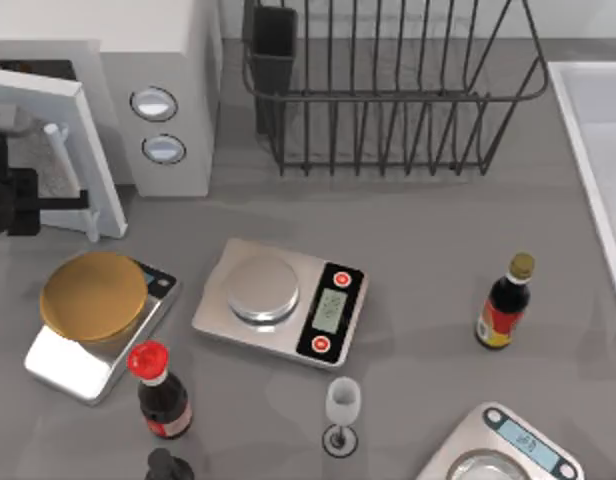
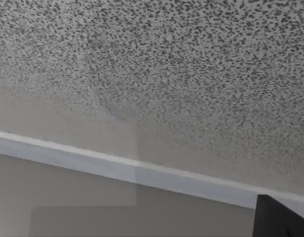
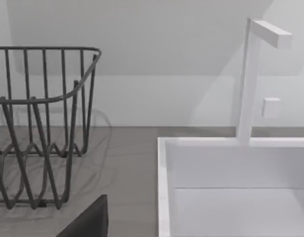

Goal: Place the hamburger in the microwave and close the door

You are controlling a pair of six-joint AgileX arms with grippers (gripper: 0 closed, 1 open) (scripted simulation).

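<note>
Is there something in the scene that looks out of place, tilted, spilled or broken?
Nothing is spilled, tipped or broken. The microwave has its door partly open, with the left end effector at it. The two bottles and the small glass stand upright.

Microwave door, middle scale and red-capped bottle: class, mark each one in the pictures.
door (image 1: 83, 140): top view, on the white frame's upper edge.
middle scale (image 1: 263, 287): top view, on its round silver weighing pan.
red-capped bottle (image 1: 148, 359): top view, on the red cap.

Bright even light, soft shadows under dish rack (image 1: 388, 90).
</note>
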